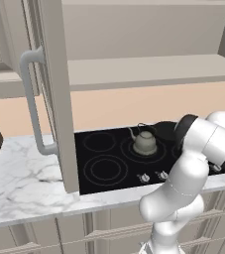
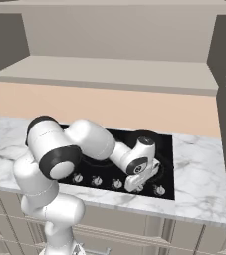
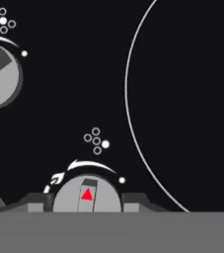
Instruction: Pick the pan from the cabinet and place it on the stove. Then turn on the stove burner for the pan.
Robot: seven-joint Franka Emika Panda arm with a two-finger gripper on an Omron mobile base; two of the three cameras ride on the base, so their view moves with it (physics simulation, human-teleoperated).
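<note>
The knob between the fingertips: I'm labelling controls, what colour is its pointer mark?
Red, a small triangle on the silver knob; the hand view shows it best.

Red triangle marks on knobs (image 3: 87,195)

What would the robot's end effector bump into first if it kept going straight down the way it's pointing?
Most likely a silver stove knob: it sits right between the end effector's fingers, which straddle it. Just behind it lies the black glass stove. How close the fingers are is hard to judge.
</note>
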